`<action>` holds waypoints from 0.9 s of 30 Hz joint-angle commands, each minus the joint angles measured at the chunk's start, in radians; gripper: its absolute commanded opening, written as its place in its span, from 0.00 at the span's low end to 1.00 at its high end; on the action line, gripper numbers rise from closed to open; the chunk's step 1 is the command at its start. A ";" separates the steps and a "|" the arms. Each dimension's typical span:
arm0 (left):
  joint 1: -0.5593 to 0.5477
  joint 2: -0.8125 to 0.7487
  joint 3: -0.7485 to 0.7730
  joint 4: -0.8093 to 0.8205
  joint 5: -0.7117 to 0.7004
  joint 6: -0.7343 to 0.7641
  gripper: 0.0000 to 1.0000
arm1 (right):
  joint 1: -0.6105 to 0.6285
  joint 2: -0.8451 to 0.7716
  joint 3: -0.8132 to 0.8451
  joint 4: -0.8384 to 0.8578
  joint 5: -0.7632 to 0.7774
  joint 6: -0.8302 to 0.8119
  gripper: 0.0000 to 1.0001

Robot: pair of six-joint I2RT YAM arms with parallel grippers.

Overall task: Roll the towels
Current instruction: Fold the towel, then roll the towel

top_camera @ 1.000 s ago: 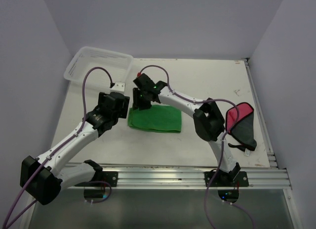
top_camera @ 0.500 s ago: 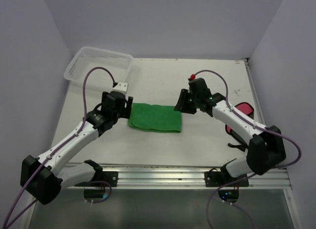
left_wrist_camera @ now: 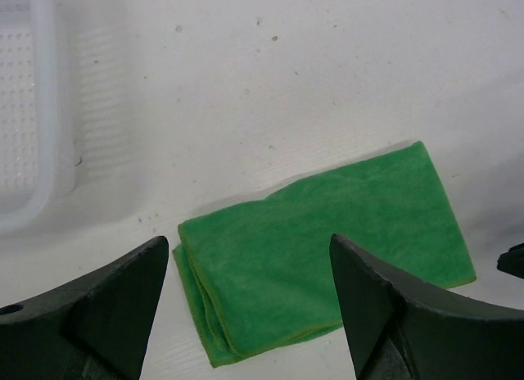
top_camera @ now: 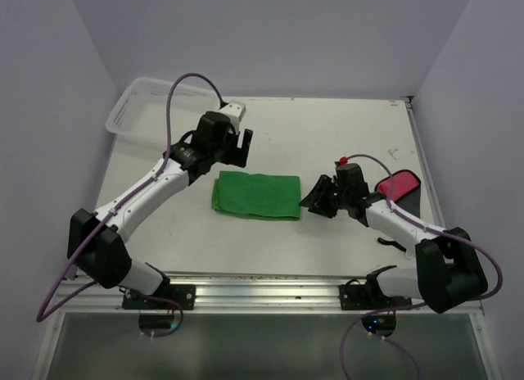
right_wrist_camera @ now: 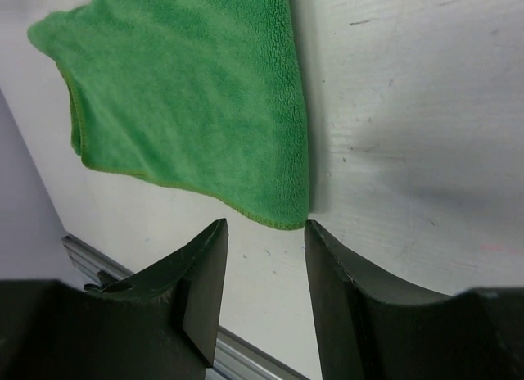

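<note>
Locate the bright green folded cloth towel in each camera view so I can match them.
Top external: bright green folded cloth towel, flat, middle of the picture.
Left wrist: towel lower centre, seen between the left fingers.
Right wrist: towel upper left, corner just above the right fingers.
Shared landmark: the white table under it.

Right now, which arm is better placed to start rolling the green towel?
Right. The right gripper, open, sits low at the green towel's right edge; the left gripper, also open, hangs higher, off its far left corner.

Fuzzy cloth green towel (left_wrist_camera: 327,241), matt white table (left_wrist_camera: 327,85).
</note>
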 commanded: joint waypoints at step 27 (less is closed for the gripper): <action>-0.206 0.539 0.526 -0.152 0.108 -0.053 0.82 | 0.014 0.242 -0.140 0.331 -0.064 0.054 0.12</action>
